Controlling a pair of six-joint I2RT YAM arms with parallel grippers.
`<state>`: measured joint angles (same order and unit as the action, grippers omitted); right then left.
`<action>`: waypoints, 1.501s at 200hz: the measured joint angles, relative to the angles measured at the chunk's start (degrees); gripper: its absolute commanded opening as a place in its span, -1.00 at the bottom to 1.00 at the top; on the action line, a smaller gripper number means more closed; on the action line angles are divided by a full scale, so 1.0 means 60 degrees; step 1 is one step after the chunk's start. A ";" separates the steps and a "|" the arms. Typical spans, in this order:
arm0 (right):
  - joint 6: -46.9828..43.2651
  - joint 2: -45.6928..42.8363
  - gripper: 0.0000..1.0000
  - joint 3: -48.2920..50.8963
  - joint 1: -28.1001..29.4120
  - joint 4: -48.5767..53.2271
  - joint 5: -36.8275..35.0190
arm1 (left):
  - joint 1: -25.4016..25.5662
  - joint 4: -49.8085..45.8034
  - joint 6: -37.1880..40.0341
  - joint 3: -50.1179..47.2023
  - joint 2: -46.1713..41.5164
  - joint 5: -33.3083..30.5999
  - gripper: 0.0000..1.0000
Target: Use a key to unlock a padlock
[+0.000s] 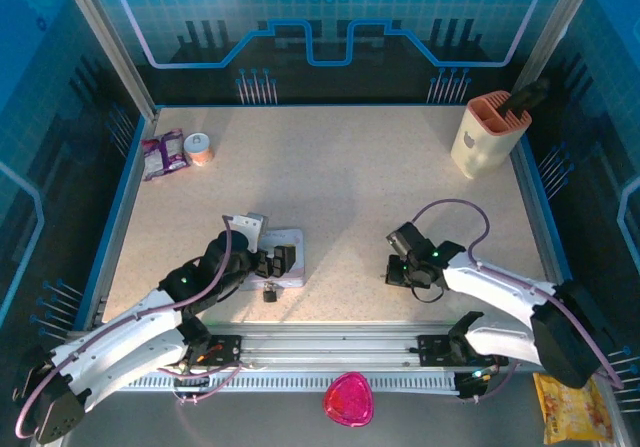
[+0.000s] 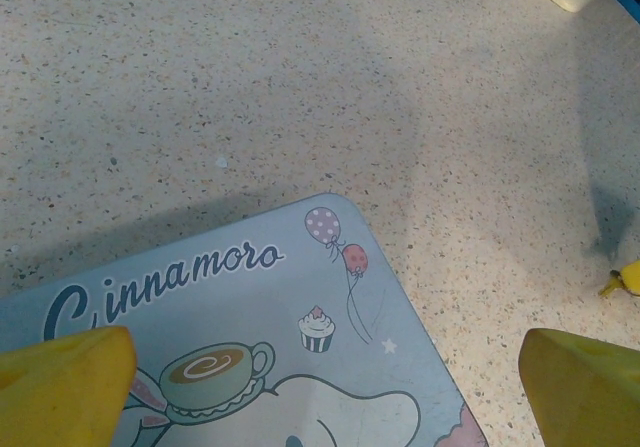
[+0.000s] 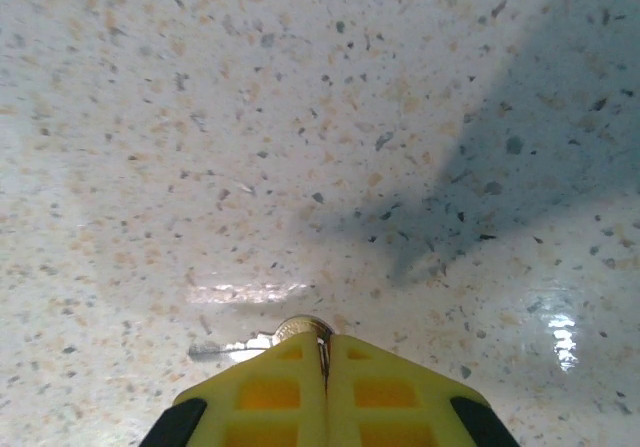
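Observation:
The tiny dark padlock (image 1: pixel 270 292) lies on the table at the front edge of the pale blue cartoon tin (image 1: pixel 292 254). My left gripper (image 1: pixel 280 260) hovers well above that tin (image 2: pixel 300 347); in the left wrist view it (image 2: pixel 320 397) is open, with its yellow fingertips (image 2: pixel 60 387) wide apart and nothing between them. The padlock is hidden in the left wrist view. My right gripper (image 1: pixel 395 272) is down at the tabletop, right of centre. Its yellow fingers (image 3: pixel 270 392) are shut on the round head of the small key (image 3: pixel 300 327), whose blade sticks out to the left.
A cream and terracotta holder (image 1: pixel 487 132) stands at the back right. Purple packets (image 1: pixel 165 154) and a small cup (image 1: pixel 200 148) lie at the back left. A pink object (image 1: pixel 348 399) and a yellow snack bag (image 1: pixel 572 407) lie off the table's front edge.

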<state>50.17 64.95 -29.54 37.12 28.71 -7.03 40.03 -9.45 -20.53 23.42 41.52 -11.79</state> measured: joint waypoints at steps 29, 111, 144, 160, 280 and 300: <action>0.0004 -0.1056 -0.98 0.0208 0.0000 -0.0244 0.0029 | 0.0000 0.0069 -0.0007 0.0000 0.0175 0.0000 0.98; 0.0273 -0.2492 -1.00 0.0437 0.0066 -0.1949 0.0525 | 0.0164 0.0557 -0.0852 0.0911 0.1341 0.1311 0.86; 0.0521 -0.2601 -1.00 0.0423 0.0087 -0.2816 0.0889 | 0.0579 0.0911 -0.1086 0.1577 0.1810 0.1810 0.72; 0.0688 -0.2597 -1.00 0.0408 0.0138 -0.3271 0.1111 | 0.0656 0.1282 -0.1293 0.1712 0.1956 0.2098 0.62; 0.1854 -0.2175 -1.00 0.0280 0.1246 -0.6204 0.1399 | 0.1621 0.3636 -0.3963 0.1996 0.3344 0.2506 0.01; 0.1891 -0.2157 -1.00 0.0280 0.1388 -0.6364 0.1341 | 0.1628 0.3639 -0.4222 0.2007 0.3417 0.2408 -0.11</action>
<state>61.52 52.01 -27.86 45.45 -9.47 1.02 49.80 12.38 -45.87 35.46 62.02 2.66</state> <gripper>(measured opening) 0.064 0.477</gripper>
